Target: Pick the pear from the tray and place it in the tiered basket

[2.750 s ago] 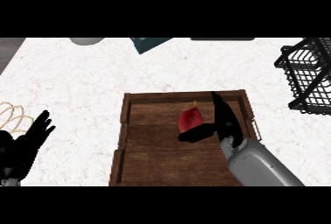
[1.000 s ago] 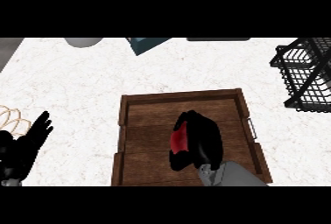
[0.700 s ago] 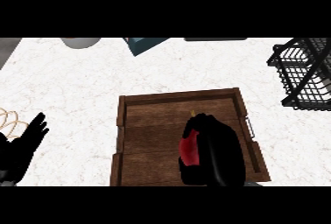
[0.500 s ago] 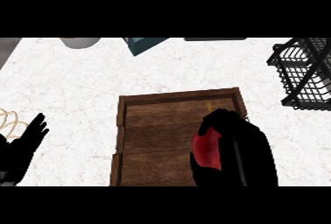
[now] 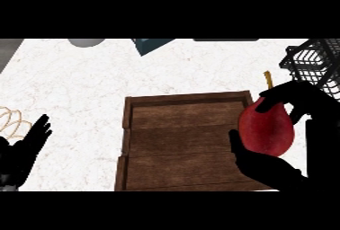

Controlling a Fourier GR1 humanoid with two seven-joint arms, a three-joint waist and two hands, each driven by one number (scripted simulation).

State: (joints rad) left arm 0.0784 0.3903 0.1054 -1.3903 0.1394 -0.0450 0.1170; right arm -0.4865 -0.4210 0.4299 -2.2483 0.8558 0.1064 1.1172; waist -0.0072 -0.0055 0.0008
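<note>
The white speckled surface (image 5: 79,81) carries a brown wooden tray (image 5: 179,148) at its middle and a black wire tiered basket (image 5: 312,58) at the far right.

Tiered basket (image 5: 312,58) runs off the right edge; right robot hand (image 5: 266,168) covers the tray (image 5: 179,139) corner.
</note>
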